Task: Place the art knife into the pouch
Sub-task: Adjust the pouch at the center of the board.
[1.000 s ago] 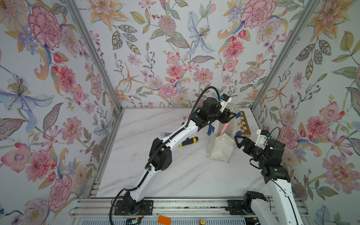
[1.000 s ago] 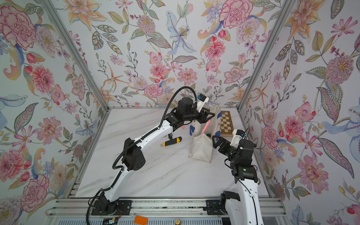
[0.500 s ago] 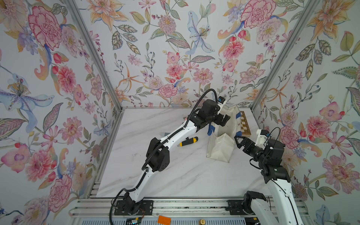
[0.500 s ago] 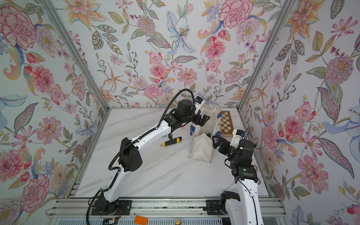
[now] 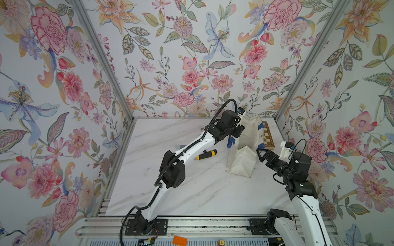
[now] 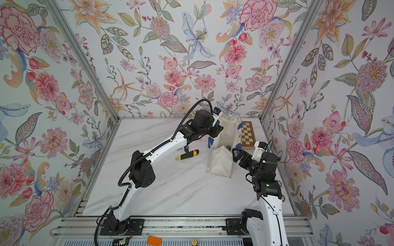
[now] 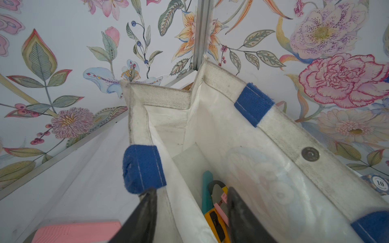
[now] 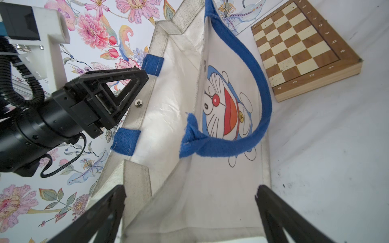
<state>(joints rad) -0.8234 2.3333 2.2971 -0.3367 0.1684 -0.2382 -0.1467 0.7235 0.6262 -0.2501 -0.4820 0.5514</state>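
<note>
The white pouch stands open at the back right of the table, its blue cartoon cat side facing the board. A pink art knife lies inside it, beside a yellow and black knife and a teal thing. My left gripper is open at the rim, one finger inside and one outside the pouch wall. My right gripper is wide open, straddling the pouch's near end without touching it.
Another yellow and black knife lies on the marble under my left forearm. A wooden chequered board sits behind the pouch by the right wall. A pink flat thing and a poker chip lie nearby.
My left gripper held the pink knife above the pouch, let it go, then dropped to the rim with its jaws narrowing. The right arm has stayed put.
</note>
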